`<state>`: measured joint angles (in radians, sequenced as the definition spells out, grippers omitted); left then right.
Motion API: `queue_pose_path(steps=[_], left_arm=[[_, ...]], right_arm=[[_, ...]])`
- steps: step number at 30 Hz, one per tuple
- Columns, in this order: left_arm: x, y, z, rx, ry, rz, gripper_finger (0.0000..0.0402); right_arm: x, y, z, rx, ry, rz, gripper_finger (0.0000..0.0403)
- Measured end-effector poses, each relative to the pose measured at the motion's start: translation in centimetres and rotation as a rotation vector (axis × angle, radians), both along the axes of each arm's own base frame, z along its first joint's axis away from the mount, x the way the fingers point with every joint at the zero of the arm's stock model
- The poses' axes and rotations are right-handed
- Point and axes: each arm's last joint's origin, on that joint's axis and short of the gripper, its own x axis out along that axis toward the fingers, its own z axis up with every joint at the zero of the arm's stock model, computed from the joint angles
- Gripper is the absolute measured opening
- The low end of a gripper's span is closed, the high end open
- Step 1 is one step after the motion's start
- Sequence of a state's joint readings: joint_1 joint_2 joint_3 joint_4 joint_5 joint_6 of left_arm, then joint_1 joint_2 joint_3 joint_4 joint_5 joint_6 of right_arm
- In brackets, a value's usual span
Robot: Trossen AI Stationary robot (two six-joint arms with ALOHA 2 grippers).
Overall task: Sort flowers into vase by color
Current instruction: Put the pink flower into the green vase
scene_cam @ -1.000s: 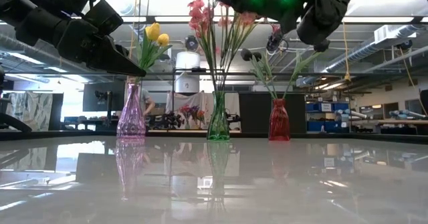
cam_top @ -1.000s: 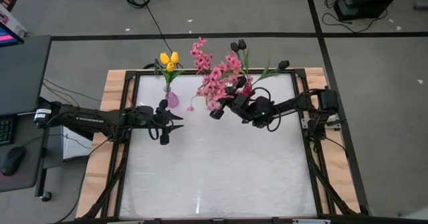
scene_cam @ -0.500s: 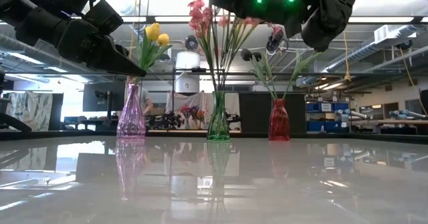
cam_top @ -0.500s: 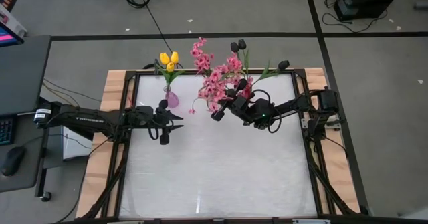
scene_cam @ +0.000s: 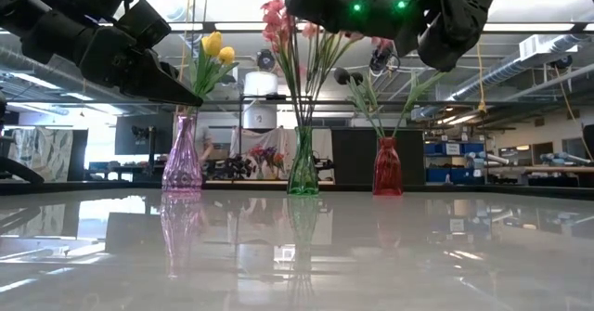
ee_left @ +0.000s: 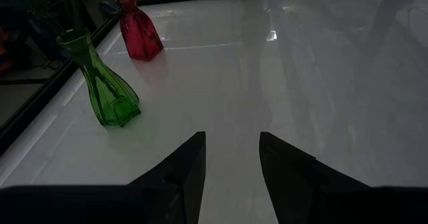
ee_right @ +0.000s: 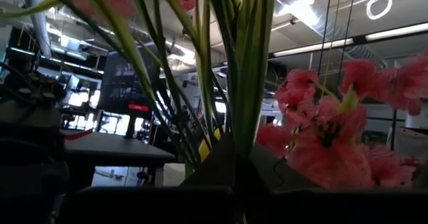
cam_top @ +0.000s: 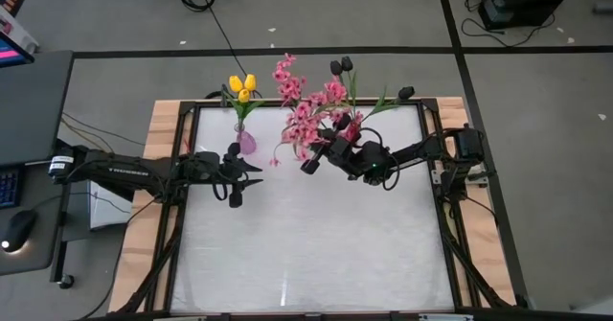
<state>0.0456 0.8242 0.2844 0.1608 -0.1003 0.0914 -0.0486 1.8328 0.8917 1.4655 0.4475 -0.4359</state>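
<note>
Pink spray: blossoms (cam_top: 308,118) stand bunched in the green vase (scene_cam: 303,174) at the table's far edge, middle of three vases.
Right gripper: it (cam_top: 316,154) hangs above the table just beside the pink stems; in its own wrist view the fingers (ee_right: 221,160) look pressed together around several green stems (ee_right: 249,70), though the contact itself is hard to make out.
Left gripper: it (cam_top: 247,174) waits over the table near the purple vase (scene_cam: 182,156), fingers (ee_left: 189,164) apart and holding nothing.
Yellow tulips: three small heads (cam_top: 242,85) sit in the purple vase, left of the pink bunch.
Dark tulips: near-black heads (cam_top: 341,67) rise from the red vase (scene_cam: 387,167) on the right.
Handling: the flowers likely weigh very little; thin stems probably flex and spring back, so a grip low on the stem, under the leaves, seems safest. Blossoms look soft and would crush or snag.
Vases: glassy, narrow-necked and flared at the base; probably easy to tip if a stem is dragged sideways.
Table: glossy white top (cam_top: 306,235) mirrors the vases and looks slippery.
Progress: each colour appears already in its own vase.
</note>
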Motion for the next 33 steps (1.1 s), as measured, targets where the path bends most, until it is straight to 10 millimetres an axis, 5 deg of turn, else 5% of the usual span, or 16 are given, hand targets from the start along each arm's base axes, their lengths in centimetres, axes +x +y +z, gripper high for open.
queue_pose_path(steps=[33], left_arm=[[0.0,0.0,0.0,0.0,0.0,0.0,0.0146]], right_arm=[[-0.17,-0.71,0.26,-0.036,-0.005,-0.038,0.0013]])
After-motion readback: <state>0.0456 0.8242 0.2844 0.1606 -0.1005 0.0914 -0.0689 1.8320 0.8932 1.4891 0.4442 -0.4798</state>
